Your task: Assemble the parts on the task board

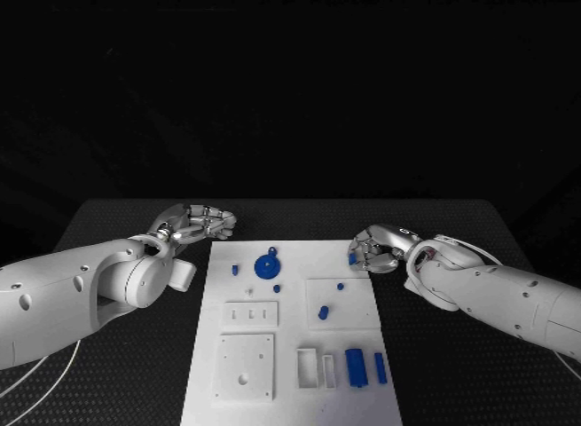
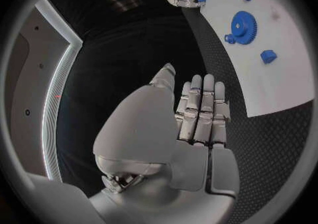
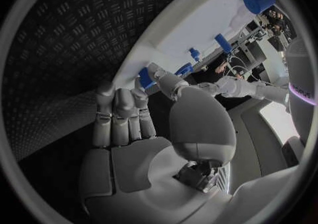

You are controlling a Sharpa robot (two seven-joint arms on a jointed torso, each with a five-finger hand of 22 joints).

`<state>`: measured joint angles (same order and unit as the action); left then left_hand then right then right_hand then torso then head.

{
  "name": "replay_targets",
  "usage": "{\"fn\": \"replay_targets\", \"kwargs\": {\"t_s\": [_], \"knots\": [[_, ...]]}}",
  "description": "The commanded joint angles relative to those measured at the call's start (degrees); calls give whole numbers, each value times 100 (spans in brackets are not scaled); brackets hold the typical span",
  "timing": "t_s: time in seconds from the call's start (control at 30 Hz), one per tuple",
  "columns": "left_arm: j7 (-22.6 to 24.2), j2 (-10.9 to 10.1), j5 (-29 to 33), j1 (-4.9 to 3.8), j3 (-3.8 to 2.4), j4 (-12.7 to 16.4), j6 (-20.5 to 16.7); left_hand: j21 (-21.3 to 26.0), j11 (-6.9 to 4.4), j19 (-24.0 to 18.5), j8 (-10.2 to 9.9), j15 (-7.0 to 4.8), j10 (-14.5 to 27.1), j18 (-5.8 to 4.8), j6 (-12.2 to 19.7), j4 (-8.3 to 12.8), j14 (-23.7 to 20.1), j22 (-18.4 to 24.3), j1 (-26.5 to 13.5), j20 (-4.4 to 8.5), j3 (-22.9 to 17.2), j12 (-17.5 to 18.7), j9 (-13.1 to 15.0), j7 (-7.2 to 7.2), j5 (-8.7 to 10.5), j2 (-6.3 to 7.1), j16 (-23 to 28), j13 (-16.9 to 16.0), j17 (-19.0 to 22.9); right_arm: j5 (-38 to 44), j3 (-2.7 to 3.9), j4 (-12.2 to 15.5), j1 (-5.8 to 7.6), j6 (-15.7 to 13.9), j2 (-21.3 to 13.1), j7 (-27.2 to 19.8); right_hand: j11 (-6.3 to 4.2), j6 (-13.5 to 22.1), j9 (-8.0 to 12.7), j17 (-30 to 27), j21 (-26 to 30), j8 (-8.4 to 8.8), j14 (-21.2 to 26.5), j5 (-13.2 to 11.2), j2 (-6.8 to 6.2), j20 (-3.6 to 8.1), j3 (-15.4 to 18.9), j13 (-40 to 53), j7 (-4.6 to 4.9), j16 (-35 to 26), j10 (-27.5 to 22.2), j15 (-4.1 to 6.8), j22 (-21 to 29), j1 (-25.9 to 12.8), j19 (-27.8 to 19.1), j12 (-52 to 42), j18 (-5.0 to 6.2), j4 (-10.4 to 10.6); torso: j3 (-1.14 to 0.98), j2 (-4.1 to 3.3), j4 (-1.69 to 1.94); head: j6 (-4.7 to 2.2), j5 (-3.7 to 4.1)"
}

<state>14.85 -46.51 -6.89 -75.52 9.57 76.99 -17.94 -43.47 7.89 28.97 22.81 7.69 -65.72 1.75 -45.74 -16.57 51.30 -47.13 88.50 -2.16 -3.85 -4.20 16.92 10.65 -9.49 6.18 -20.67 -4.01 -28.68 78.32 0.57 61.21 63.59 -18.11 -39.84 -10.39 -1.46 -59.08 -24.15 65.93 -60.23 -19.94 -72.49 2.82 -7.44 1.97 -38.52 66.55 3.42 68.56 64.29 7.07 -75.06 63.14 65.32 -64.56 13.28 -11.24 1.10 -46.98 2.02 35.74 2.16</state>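
The white task board (image 1: 296, 342) lies in the middle of the black table. A blue gear (image 1: 267, 264) stands near its far edge, with small blue parts (image 1: 278, 287) scattered around it. At the near end lie a blue cylinder (image 1: 356, 366) and a blue bar (image 1: 380, 367). My right hand (image 1: 374, 248) is down at the board's far right edge and pinches a small blue part (image 3: 143, 78) between thumb and finger. Off the far left corner, over the table, my left hand (image 1: 200, 220) holds nothing; its fingers (image 2: 202, 110) lie straight side by side. The left wrist view also shows the gear (image 2: 243, 24).
White blocks sit on the board: a slotted one (image 1: 251, 314), a square plate (image 1: 246, 365) and two narrow upright pieces (image 1: 307, 367). Black ribbed table (image 1: 124, 231) surrounds the board on both sides. White cables (image 1: 35, 377) run along the near left.
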Motion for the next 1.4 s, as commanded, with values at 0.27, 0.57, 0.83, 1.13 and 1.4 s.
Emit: {"fn": "replay_targets", "kwargs": {"t_s": [0.27, 0.57, 0.83, 1.13, 1.4], "knots": [[-200, 23, -269, -6, -5, 29, 297, 1, -5, 6, 10, 5, -29, -12, -10, -2, 73, -19, 45, 14, 33, 8, 16, -6, 19, -44, -32, -7, -32, 0, -7, 364, 50, -44, -56, 411, -22, -232, -54, 0, -34, -102, -17, -3, 59, 5, -69, -1, 116, 30, 25, 39, -67, 13, 34, -39, 172, -3, -2, 9, -7, -48, -9], [-1645, 84, -1151, -112, -15, 100, 1818, -98, -209, 295, 162, -150, -547, 48, -455, -29, 387, -88, -1424, 174, 58, -212, 105, -227, 330, -328, -311, -54, -186, 455, 2, 822, 396, 590, 46, 1047, -32, -248, -71, 1, -55, -124, -42, -3, 21, 19, -157, -4, 108, 48, 64, 52, -61, 21, 75, -40, 172, -12, -7, 87, -16, -85, -72], [-1975, 272, -1261, -188, -17, 102, 1755, -166, -346, 401, 152, -274, -852, 49, -645, -19, 555, -180, -1885, 279, -288, -332, 130, -299, 480, -287, -621, -106, -333, 1096, 2, 1315, 543, 747, 200, 1822, -35, -256, -79, -2, -61, -135, -54, -3, 1, 22, -207, -7, 105, 53, 83, 52, -54, 14, 92, -37, 172, -10, -13, 232, -9, -91, -121], [-2234, 430, -1175, -189, -11, 135, 1838, -235, -467, 508, 136, -392, -1082, 6, -808, -27, 649, -261, -2040, 392, -303, -482, 153, -351, 520, -234, -1010, -307, -491, 1380, 2, 1760, 550, 591, 409, 2127, -42, -273, -99, -13, -71, -160, -96, -3, -86, 17, -400, -19, 97, 69, 140, 54, -32, 9, 151, -26, 172, 41, -7, 362, -14, -70, -165], [-2378, 515, -1175, -187, 4, 158, 2182, -333, -589, 615, 227, -508, -1196, -1, -1092, -22, 658, -375, -2647, 520, -252, -719, 344, -489, -230, -278, -1434, -587, -601, 1472, 0, 1919, 550, 579, 531, 2173, -45, -277, -106, -20, -73, -167, -111, -3, -112, 16, -461, -25, 96, 70, 159, 55, -23, 13, 171, -17, 172, 48, -4, 407, -17, -49, -154]]}}
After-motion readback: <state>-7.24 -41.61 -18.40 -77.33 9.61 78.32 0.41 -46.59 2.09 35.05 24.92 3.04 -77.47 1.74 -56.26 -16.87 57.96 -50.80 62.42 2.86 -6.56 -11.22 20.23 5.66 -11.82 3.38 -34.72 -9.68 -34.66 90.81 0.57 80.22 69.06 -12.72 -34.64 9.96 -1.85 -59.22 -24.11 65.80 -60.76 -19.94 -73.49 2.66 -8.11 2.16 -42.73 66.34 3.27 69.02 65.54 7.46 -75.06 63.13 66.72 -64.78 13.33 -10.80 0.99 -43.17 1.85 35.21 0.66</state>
